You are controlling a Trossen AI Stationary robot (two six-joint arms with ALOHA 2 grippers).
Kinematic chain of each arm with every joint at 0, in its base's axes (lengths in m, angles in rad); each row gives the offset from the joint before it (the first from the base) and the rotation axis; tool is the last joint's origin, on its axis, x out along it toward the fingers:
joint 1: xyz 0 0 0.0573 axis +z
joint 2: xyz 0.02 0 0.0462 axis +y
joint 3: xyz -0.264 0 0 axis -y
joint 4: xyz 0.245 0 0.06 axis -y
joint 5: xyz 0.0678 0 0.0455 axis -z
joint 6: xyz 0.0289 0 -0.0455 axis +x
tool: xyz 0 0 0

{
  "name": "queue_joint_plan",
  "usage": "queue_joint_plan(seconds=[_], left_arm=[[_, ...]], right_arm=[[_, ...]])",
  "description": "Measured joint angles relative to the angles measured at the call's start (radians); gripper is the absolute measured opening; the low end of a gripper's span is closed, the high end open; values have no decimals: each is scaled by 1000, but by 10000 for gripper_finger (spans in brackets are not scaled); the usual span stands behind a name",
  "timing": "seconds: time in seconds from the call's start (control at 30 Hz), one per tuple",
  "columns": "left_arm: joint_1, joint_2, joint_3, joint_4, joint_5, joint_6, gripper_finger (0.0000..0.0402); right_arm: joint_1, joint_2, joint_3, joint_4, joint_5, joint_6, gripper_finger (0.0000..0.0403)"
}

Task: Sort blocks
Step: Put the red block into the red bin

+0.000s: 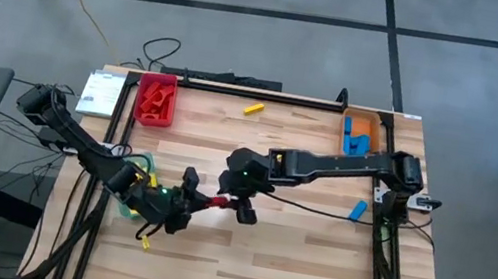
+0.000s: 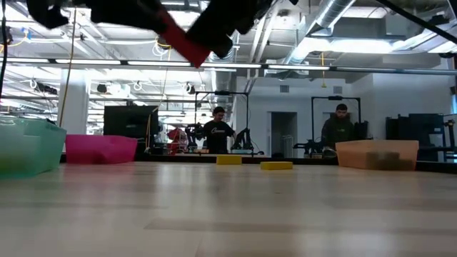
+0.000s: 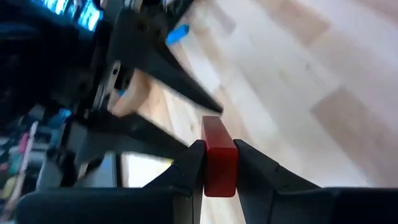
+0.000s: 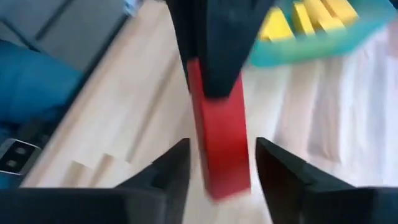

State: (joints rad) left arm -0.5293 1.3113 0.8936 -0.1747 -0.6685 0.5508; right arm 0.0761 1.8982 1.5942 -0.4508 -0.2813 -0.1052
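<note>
A red block (image 3: pixel 219 157) is held clamped between the fingers of the left hand (image 1: pixel 187 193), above the middle of the bench (image 1: pixel 288 268), and its other end is being let go by the right hand (image 1: pixel 241 199), whose fingers (image 4: pixel 171 168) stand apart on either side of it. A handover in mid-air is judged to be under way. If the left grip is not firm as the right is opened, the block is likely to be dropped onto the bench. If the right fingers are withdrawn before they are clear, the bar may be twisted or levered out of the left grip. The red tray (image 1: pixel 155 101) lies at the far edge, so a long carry is still required; other blocks, yellow (image 1: pixel 253 108) and blue (image 1: pixel 357 210), remain loose on the bench.
</note>
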Motion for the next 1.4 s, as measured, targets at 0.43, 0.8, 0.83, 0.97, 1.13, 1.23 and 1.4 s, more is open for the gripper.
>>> queue_joint_plan(seconds=[0.43, 0.8, 0.83, 0.97, 1.13, 1.23, 1.4], left_arm=[[62, -10, 0, -402, -265, -287, 65], [327, -25, 0, -761, -284, -672, 65], [352, -25, 0, -767, -284, -678, 64], [451, -25, 0, -779, -285, -680, 64], [582, -25, 0, -785, -285, -657, 64], [662, -25, 0, -784, -282, -629, 64], [802, -25, 0, -735, -182, -556, 64]], right_arm=[[-20, -2, 0, -320, 276, 113, 285], [39, -2, 0, -499, 390, 263, 286], [46, -2, 0, -504, 391, 270, 286], [76, -3, -8, -529, 416, 314, 286], [125, -4, -68, -537, 422, 363, 286], [152, -4, -117, -539, 434, 402, 286], [199, -4, -187, -540, 472, 474, 286]])
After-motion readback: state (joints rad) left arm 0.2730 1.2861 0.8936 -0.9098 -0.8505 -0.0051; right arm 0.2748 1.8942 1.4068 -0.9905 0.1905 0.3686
